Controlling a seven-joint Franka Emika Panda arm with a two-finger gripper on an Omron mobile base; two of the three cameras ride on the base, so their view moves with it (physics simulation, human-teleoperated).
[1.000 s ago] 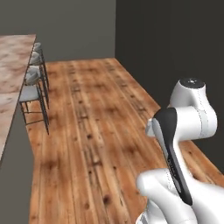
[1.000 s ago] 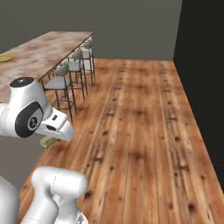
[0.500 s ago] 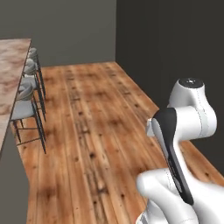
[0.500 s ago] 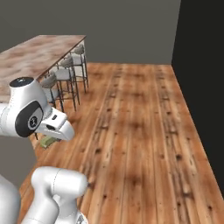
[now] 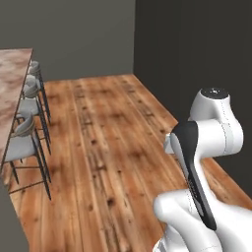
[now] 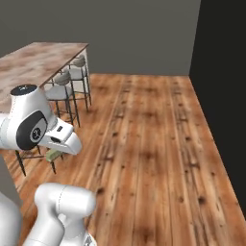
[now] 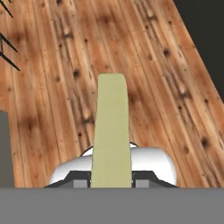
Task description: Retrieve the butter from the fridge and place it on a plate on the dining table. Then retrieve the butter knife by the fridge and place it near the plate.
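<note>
A white robot arm stands on a wooden plank floor (image 5: 113, 147) in a dim room with grey walls. In the hand view, the butter (image 7: 111, 135), a slim pale yellowish stick, rises from the bottom centre towards 12 o'clock, with floorboards behind it. The hand (image 7: 111, 181) is clamped on the butter's lower end, its 2 small dark tips pressed against the stick on either side. In the right base view, the hand (image 6: 56, 153) sits tucked under the arm's white wrist at about 9 o'clock, and a pale sliver of the butter (image 6: 54, 154) pokes out beneath it. The long bench (image 6: 41, 57) with the brown-and-cream marbled top runs along the left side, reaching towards 11 o'clock in that view. Grey stools (image 6: 62, 91) with thin dark legs line its near edge. In the left base view, the bench (image 5: 12, 83) fills the far left edge at 9 o'clock, with a row of stools (image 5: 27, 138) beside it, well apart from the arm.
</note>
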